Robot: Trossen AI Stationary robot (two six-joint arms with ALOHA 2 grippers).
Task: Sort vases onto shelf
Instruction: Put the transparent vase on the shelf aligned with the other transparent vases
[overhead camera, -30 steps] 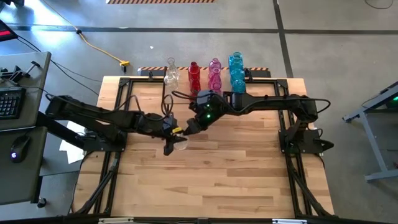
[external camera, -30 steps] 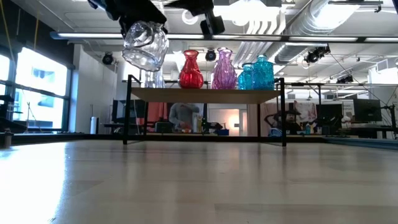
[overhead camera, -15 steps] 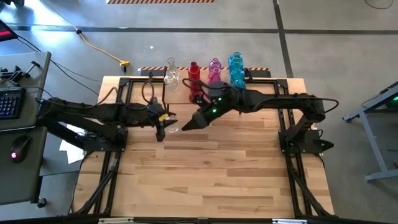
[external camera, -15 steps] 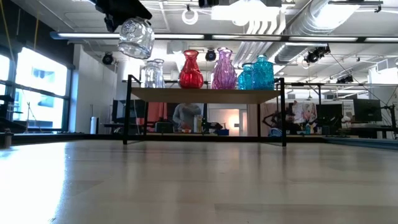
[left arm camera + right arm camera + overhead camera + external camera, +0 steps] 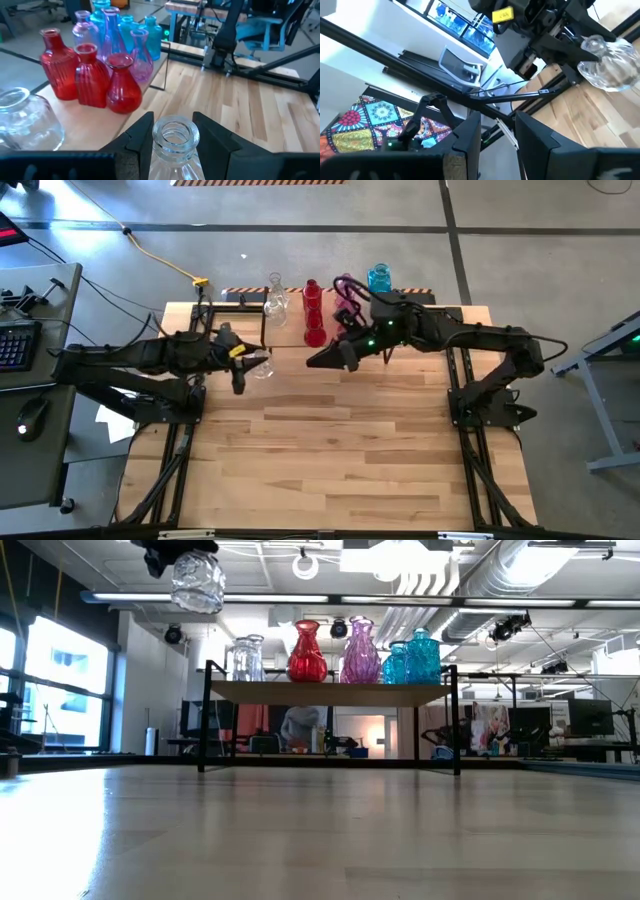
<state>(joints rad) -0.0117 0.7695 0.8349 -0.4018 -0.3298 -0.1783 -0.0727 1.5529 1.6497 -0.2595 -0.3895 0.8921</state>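
My left gripper [image 5: 250, 364] is shut on a clear glass vase [image 5: 263, 367], carried high above the table's left-middle; the low view shows the vase [image 5: 197, 582] well above shelf height. The shelf [image 5: 330, 692], a light-wood board on black legs, stands at the table's far edge. On its top stand clear [image 5: 275, 300], red [image 5: 313, 310], pink [image 5: 345, 292] and blue [image 5: 379, 277] vases. My right gripper [image 5: 314, 362] is open in the air to the right of the held vase, in front of the shelf, touching nothing. My left gripper pinches the clear vase by its narrow neck [image 5: 174, 150], just under the rim, between its two fingers [image 5: 137, 137]. The fingers come from the table's left, slanting down. The vase is lifted clear of the table, its round body [image 5: 197, 585] hanging below the fingers.
The slatted wooden tabletop [image 5: 330, 450] lies in front of the shelf. Both arm bases sit at the table's left and right edges. A desk with a keyboard [image 5: 18, 345] stands left of the table. A person [image 5: 300, 725] shows in the room behind the shelf.
My left gripper has carried the clear vase up and toward the table's left and far edges, closer to the shelf's left end. My right gripper has drawn away from the vase toward the far right, staying open.
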